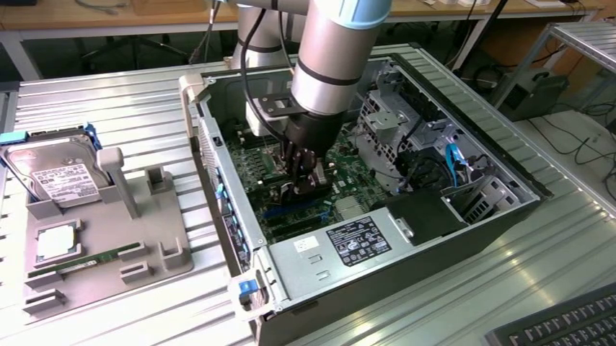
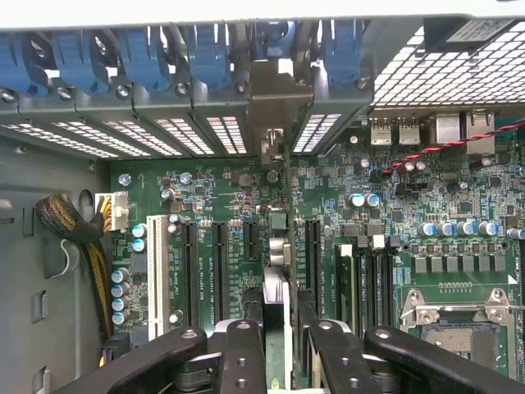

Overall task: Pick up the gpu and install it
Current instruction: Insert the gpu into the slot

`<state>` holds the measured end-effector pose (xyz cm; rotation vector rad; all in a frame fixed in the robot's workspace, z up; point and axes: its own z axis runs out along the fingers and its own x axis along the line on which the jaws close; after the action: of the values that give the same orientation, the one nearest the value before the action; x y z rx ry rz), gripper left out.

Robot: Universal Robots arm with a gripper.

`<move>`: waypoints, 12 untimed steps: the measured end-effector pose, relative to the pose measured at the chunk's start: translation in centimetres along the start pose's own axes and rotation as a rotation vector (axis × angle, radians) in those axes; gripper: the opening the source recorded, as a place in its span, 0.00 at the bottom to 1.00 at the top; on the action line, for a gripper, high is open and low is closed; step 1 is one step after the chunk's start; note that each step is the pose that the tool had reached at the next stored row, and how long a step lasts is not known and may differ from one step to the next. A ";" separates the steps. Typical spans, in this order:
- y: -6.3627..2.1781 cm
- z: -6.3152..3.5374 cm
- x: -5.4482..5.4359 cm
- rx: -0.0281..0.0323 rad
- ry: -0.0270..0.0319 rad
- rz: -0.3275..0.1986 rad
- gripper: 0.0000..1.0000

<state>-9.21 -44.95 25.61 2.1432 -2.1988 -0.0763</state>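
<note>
"Where's the gpu (image 2: 279, 246) got to?"

"Down inside the open computer case (image 1: 433, 252), pinched in the claw (image 2: 279, 302). Through the wrist camera you see it edge-on: a thin card standing upright over the motherboard (image 2: 205, 197). Its metal bracket end is up against the rear wall, under the blue latches (image 2: 209, 57)."

"So the claw is closed on it?"

"Yes, 2 fingers (image 2: 243, 345), 1 on each face of the card, gripping it. It's lined up among the black expansion slots (image 2: 220, 263). I can't tell whether its edge is in a slot."

"And outside the case?"

"The case lies on its side on the ribbed metal tabletop (image 1: 115, 101). At the exterior view's left, a grey holder (image 1: 106, 238) carries a hard drive (image 1: 58, 173) and a green memory stick (image 1: 82, 261)."
</note>
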 end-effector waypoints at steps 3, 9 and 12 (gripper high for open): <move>-0.01 0.13 0.1 -0.0009 -0.0001 0.000 0.26; -0.04 0.35 0.3 -0.0021 0.0001 0.000 0.26; -0.04 0.42 0.3 -0.0033 0.0000 0.000 0.26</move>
<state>-9.21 -45.31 25.20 2.1416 -2.1971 -0.0798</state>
